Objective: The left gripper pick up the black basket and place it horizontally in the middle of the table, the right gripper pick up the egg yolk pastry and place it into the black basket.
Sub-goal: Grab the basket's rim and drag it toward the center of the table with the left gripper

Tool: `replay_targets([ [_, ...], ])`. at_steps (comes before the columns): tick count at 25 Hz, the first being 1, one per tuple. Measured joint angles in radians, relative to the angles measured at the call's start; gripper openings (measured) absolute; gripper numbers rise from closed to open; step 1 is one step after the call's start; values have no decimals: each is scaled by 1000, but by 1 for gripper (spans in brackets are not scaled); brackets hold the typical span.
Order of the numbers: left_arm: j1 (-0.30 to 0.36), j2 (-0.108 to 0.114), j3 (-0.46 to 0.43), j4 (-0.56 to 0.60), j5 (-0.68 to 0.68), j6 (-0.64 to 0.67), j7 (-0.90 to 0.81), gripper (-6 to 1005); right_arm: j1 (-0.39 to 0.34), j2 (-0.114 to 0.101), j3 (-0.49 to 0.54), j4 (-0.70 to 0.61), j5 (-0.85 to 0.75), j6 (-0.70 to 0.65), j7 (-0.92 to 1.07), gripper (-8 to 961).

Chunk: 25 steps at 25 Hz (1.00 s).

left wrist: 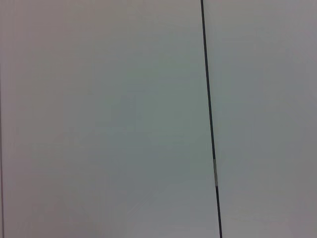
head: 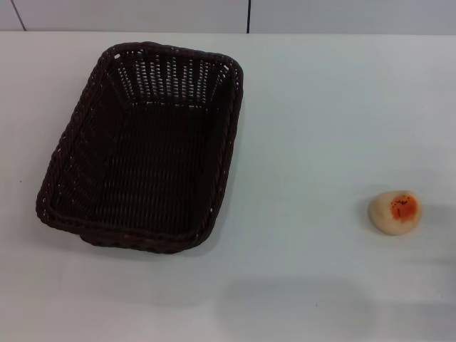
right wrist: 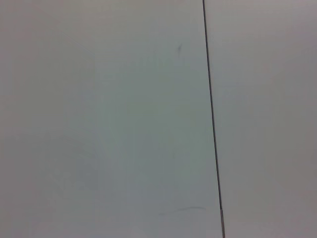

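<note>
The black basket (head: 142, 146) is a large dark woven rectangle on the left half of the white table (head: 320, 128), its long side running away from me, empty inside. The egg yolk pastry (head: 395, 211) is a small cream bun with an orange-red spot on top; it lies on the table at the right, far from the basket. Neither gripper nor arm shows in the head view. Both wrist views show only a pale flat surface crossed by a thin dark seam (left wrist: 210, 124) (right wrist: 213, 124), with no fingers.
Behind the table's far edge stands a pale wall with a dark vertical seam (head: 249, 16). Soft shadows lie on the table near its front edge (head: 299, 306). Bare tabletop spans the stretch between basket and pastry.
</note>
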<state>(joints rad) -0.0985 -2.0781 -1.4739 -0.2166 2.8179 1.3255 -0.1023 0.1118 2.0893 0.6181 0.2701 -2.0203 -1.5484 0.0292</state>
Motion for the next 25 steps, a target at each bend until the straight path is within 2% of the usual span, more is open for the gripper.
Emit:
replay_targets([
  [18, -9, 5, 31, 6, 6, -8, 0, 801, 1, 0, 0, 1, -2, 2, 3, 790],
  [21, -11, 10, 31, -18, 6, -9, -1, 801, 2, -1, 0, 2, -2, -1, 3, 790],
  [25, -3, 19, 29, -116, 7, -54, -1, 800, 3, -2, 0, 3, -2, -1, 3, 790],
])
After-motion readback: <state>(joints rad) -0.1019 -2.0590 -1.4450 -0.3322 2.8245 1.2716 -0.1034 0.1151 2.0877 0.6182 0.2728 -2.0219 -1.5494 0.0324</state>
